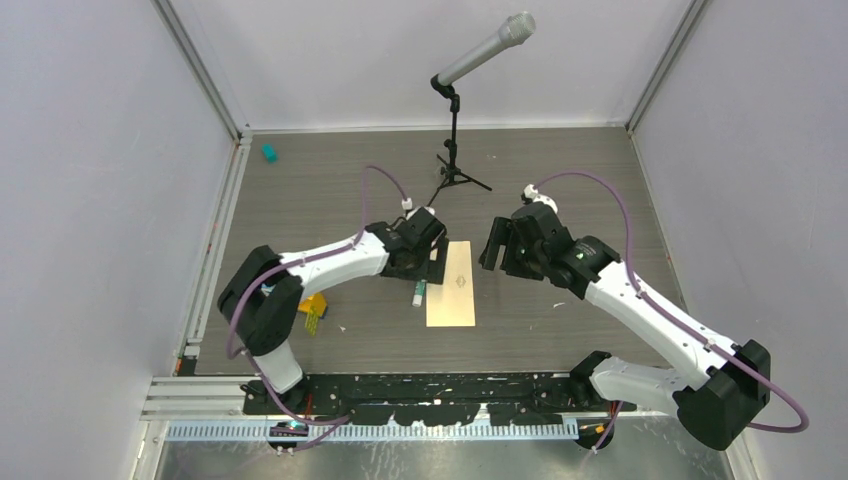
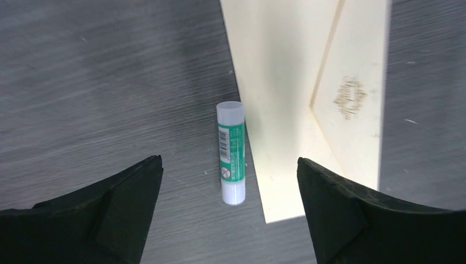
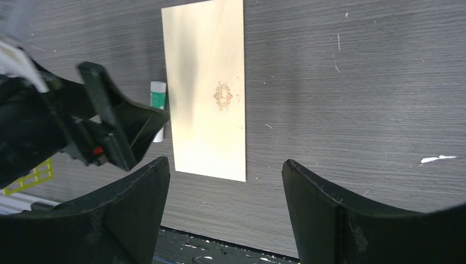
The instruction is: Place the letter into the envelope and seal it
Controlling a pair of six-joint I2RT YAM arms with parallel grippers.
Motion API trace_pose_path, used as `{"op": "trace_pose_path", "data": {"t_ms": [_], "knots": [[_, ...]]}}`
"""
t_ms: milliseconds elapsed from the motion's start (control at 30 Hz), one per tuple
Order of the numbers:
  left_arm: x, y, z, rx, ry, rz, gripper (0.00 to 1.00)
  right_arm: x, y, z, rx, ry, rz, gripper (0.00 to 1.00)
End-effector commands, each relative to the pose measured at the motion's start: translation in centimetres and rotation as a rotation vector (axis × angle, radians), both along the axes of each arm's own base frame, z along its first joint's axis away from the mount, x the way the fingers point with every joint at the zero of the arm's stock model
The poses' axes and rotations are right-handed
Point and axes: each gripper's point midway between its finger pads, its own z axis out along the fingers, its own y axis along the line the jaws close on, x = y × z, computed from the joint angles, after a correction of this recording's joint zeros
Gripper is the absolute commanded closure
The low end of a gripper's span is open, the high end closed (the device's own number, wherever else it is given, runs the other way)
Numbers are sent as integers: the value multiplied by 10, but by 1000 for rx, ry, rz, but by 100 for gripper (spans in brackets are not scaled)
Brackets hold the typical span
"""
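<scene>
The envelope (image 1: 450,300) is seen lying flat at the middle of the bench (image 1: 560,170), between the two arms. Its long axis is laid from 12 to 6 o'clock in the overhead view. Its triangular flap (image 2: 357,49) is folded down onto the body, with the tip pointed toward 9 o'clock and a small ornate emblem (image 2: 350,98) shown face up. No separate sheet can be made out, so the letter is judged to be already inside, though this cannot be confirmed. A capped glue stick (image 2: 231,154) is laid on the bench just beside the envelope's 9 o'clock edge, parallel to it. It is framed by the left fingers (image 2: 110,209), which are spread wide above it with nothing held. The right fingers (image 3: 340,214) are likewise spread wide and empty, held above the bench at the envelope's 3 o'clock side. The task is judged to be near its end: the flap is down and the glue appears set aside. Whether the flap has been stuck fast cannot be told. A final press along it may be all that is left.
</scene>
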Motion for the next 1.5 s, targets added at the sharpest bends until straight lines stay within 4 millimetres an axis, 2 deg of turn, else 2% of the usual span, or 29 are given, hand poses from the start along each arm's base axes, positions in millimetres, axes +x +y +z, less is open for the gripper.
{"op": "trace_pose_path", "data": {"t_ms": [0, 167, 367, 467, 567, 733, 900, 1067, 1467], "knots": [[24, -5, 94, -119, -191, -12, 1, 14, 2, 44, 49, -108, -25, 20], [30, 10, 161, -152, -308, 0, 0, 21, -5, 71, 41, -175, -45, 19], [22, 35, 239, -248, -489, 28, 0, 25, -8, 112, 69, -266, -55, 19], [15, 54, 269, -273, -573, 53, 0, 26, -10, 133, 90, -318, -60, 19], [7, 71, 290, -284, -632, 74, 0, 25, -14, 155, 105, -371, -60, 19], [-3, 91, 312, -303, -702, 98, 0, 15, -25, 196, 154, -482, -64, 19], [-9, 99, 322, -321, -737, 97, 0, 7, -31, 216, 194, -569, -65, 18], [-8, 98, 319, -310, -727, 94, 0, 9, -30, 220, 192, -575, -59, 18], [-8, 95, 319, -313, -732, 76, 0, 5, -32, 212, 195, -560, -61, 19]]}}
